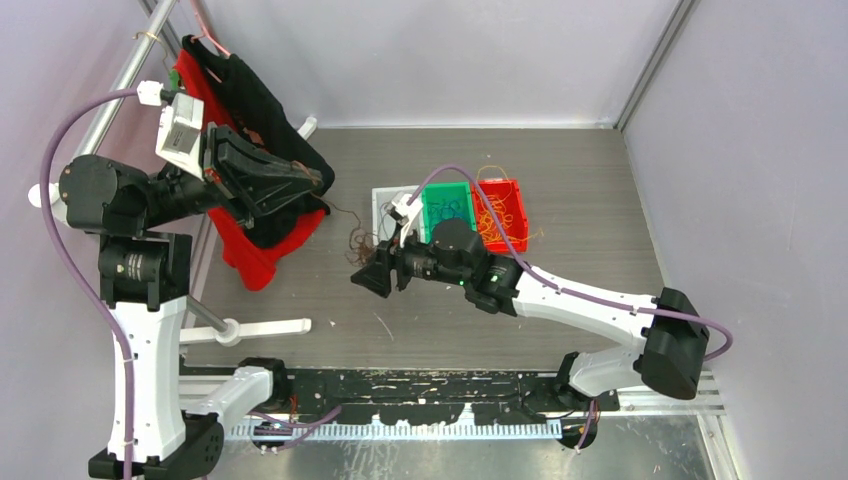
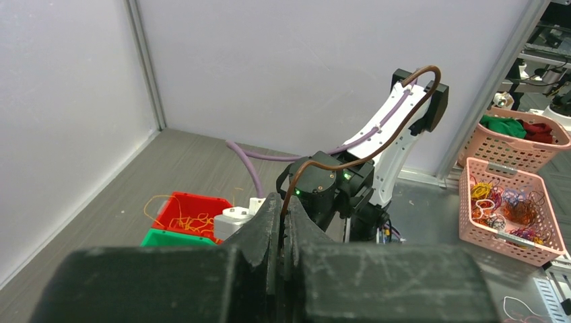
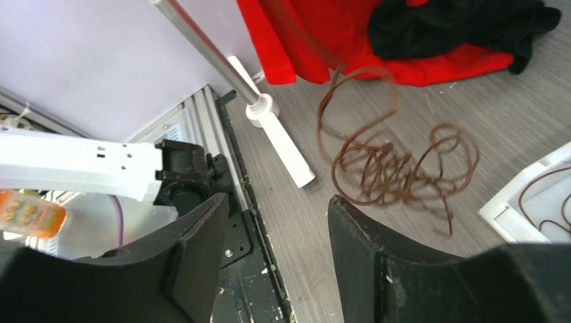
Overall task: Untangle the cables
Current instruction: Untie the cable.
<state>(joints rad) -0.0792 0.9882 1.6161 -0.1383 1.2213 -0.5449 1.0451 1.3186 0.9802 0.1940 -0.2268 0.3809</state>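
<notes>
A small tangle of dark brown cables (image 1: 358, 240) hangs above the grey table; it also shows in the right wrist view (image 3: 397, 168). One brown strand (image 2: 377, 151) rises from it into my left gripper (image 1: 322, 180), which is shut on it above the table, in front of the cloths. In the left wrist view the strand comes out between the closed fingertips of the left gripper (image 2: 284, 205) and arcs away. My right gripper (image 1: 365, 272) is open and empty, just in front of the tangle; in its wrist view the right gripper (image 3: 276, 202) has its jaws wide apart beside the tangle.
A green bin (image 1: 447, 208) with blue cables and a red bin (image 1: 500, 213) with yellow-orange cables stand behind the right arm, next to a white tray (image 1: 388, 200). Red cloth (image 1: 262, 255) and black cloth (image 1: 250, 100) hang at the left. A white stand (image 1: 260, 328) lies near the left arm.
</notes>
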